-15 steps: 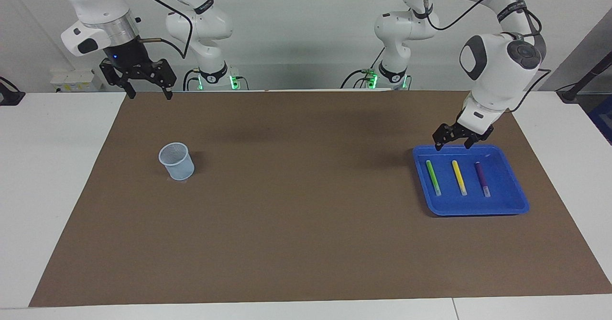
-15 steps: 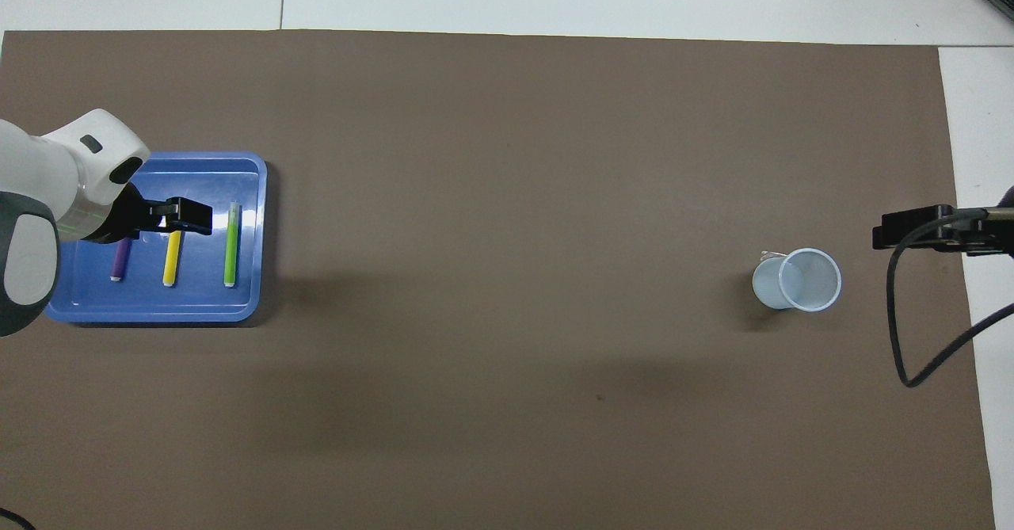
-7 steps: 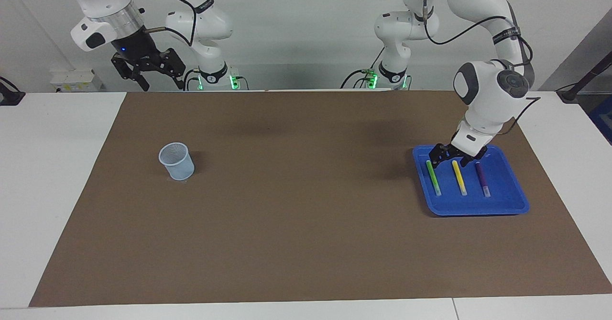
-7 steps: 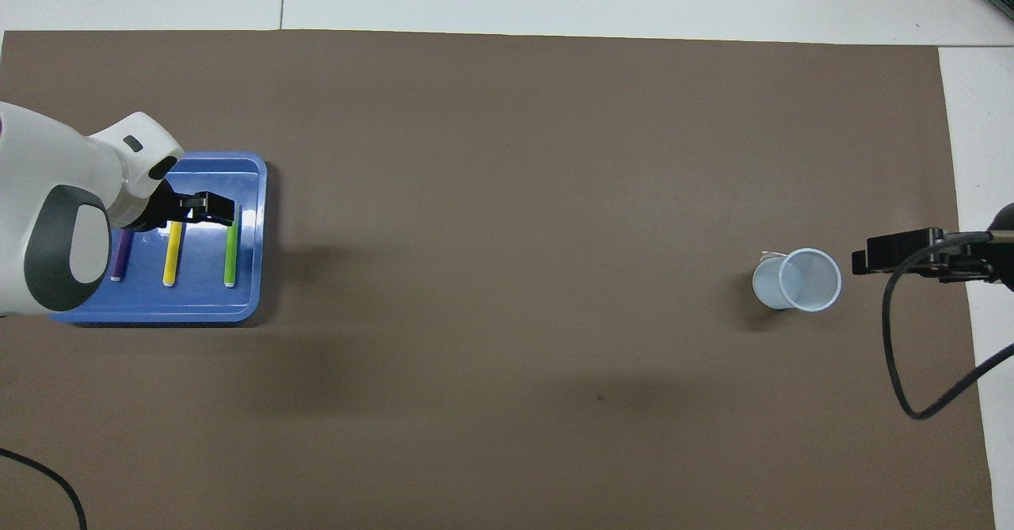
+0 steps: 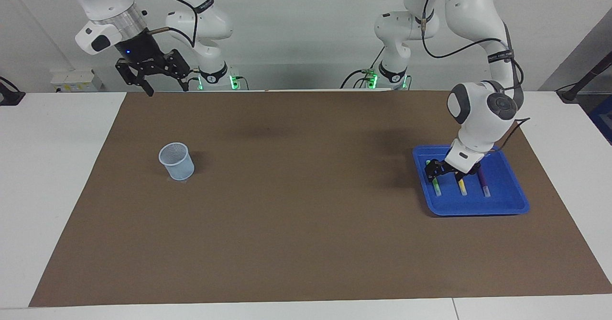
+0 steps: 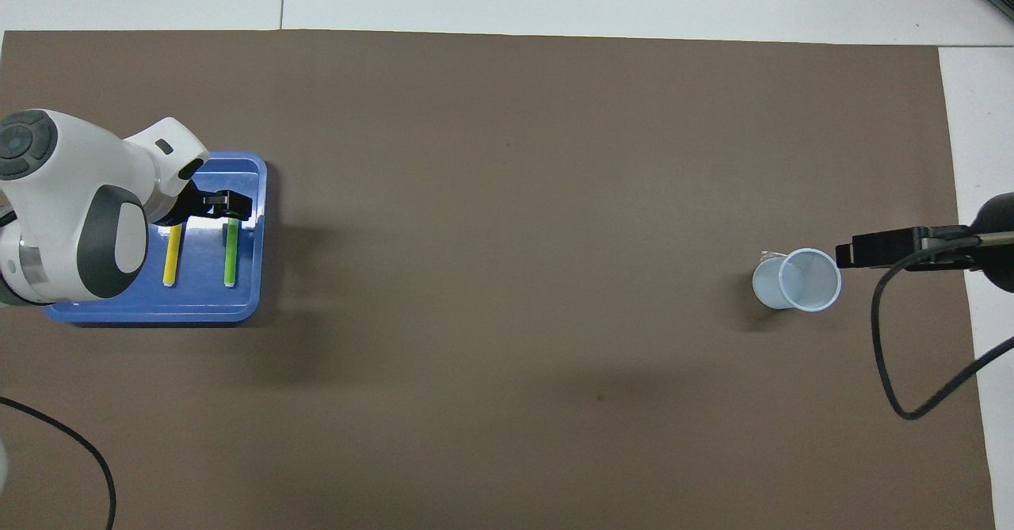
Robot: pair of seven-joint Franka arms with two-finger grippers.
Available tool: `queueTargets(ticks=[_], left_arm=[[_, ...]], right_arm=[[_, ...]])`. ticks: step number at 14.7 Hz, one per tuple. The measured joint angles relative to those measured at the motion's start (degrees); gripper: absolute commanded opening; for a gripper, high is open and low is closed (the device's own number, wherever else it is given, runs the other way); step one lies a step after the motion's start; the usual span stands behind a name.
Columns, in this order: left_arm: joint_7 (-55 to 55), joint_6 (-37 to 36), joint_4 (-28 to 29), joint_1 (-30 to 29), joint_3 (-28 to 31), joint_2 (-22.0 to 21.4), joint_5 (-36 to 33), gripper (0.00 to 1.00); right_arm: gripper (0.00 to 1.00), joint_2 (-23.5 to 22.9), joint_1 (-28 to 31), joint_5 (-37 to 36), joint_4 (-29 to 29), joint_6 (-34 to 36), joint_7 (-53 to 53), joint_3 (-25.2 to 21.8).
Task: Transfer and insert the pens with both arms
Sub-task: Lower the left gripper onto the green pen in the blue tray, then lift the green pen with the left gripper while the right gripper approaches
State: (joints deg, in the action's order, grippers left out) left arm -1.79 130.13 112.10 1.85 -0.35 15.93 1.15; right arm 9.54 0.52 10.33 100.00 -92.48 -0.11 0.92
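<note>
Three pens lie side by side in a blue tray (image 5: 478, 210) at the left arm's end of the mat: green (image 5: 436, 188), yellow (image 5: 462, 188) and purple (image 5: 484, 183). My left gripper (image 5: 447, 175) is open and low in the tray, over the green and yellow pens; I cannot tell if it touches them. In the overhead view the left gripper (image 6: 234, 205) covers the green pen (image 6: 230, 257) at one end. The yellow pen (image 6: 170, 257) and tray (image 6: 158, 312) show there, and the arm hides the purple pen. My right gripper (image 5: 166, 88) (image 6: 851, 251) is open, empty and held high.
A pale blue mesh cup (image 5: 177, 161) (image 6: 796, 279) stands upright on the brown mat (image 5: 306, 224) toward the right arm's end. The two arms' white bases with green lights (image 5: 210, 38) stand at the robots' edge. A black cable (image 6: 895, 364) hangs from the right arm.
My left gripper has come down from above the tray's rim into the tray, onto the green and yellow pens. My right gripper has shifted slightly toward the table's middle, still raised.
</note>
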Motion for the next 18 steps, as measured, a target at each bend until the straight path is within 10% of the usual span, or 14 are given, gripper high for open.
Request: queueTargets(ticks=[9, 18], left_arm=[[-1.8, 3.8, 0.0, -1.1, 0.1, 3.0, 0.0, 0.87], [-1.9, 5.6, 0.2, -0.8, -0.3, 3.9, 0.0, 0.54]], right_arm=[[1.00, 0.8, -3.5, 1.3, 7.0, -10.7, -7.7, 1.1], [1.00, 0.6, -5.6, 3.8, 11.2, -16.3, -4.7, 1.4]])
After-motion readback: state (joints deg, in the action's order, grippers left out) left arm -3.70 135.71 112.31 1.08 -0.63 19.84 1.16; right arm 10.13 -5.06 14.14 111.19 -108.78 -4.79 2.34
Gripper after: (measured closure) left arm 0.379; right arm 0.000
